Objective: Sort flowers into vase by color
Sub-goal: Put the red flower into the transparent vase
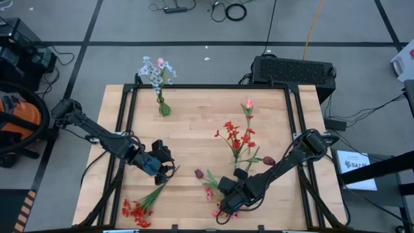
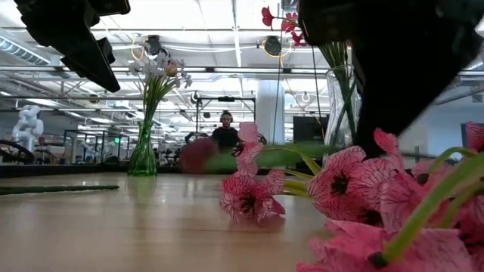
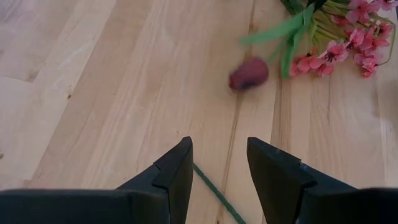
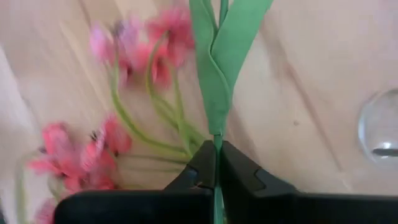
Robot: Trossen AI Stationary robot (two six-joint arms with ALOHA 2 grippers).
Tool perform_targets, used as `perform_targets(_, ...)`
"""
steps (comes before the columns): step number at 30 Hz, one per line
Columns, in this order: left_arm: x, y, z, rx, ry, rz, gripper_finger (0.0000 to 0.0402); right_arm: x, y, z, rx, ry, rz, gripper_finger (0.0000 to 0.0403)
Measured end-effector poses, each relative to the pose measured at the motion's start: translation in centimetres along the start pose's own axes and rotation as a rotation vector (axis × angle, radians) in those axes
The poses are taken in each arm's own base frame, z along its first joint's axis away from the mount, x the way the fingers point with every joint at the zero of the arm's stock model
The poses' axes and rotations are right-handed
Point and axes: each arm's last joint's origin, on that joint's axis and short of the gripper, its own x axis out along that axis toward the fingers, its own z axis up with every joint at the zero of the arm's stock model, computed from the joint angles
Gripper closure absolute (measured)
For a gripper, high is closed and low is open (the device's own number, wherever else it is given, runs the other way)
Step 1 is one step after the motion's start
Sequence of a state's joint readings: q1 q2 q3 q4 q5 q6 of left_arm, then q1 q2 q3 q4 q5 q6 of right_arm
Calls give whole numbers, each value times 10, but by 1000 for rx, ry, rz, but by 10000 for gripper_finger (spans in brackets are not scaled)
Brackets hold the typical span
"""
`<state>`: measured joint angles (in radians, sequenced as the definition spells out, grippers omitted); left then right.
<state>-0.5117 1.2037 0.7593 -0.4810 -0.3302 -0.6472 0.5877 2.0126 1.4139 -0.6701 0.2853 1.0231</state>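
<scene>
While the wooden tabletop [image 1: 194, 136] carried scattered flowers, the right gripper [image 4: 217, 163] had its fingers closed on a green stem [image 4: 216, 93] beside a pink spray [image 1: 213, 194]; the left gripper [image 3: 219, 168] hovered open above another stem. No writing was legible.

Pale wood plank counter [image 1: 194, 139] with black frame rails. Grey floor [image 1: 116, 26] around it, dark tape lines crossing, cables [image 1: 226, 10] lying loose at far side. Black perforated box [image 1: 294, 70] behind counter's far right corner. Orange-black machine [image 1: 16, 123] at left. Beyond counter: open hall, white ceiling with light panels [image 2: 219, 15], white pillar [image 2: 268, 109], person [image 2: 225, 132] in dark top standing far back.
</scene>
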Motion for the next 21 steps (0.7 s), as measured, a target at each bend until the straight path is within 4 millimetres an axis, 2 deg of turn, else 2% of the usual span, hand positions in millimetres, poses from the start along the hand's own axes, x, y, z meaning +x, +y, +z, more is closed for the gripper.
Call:
perform_targets(5,0,0,0,0,-1,0,245,-22,1,4,39,-127,-8,402)
perform_targets(10,0,0,0,0,0,0,245,-54,2,5,97,-295,-1,402)
perform_targets(18,0,0,0,0,0,-1,245,-125,0,-4,192,-752,-31,403)
perform_targets(21,0,0,0,0,0,-1,245,-145,-2,-9,205,-943,-96,403)
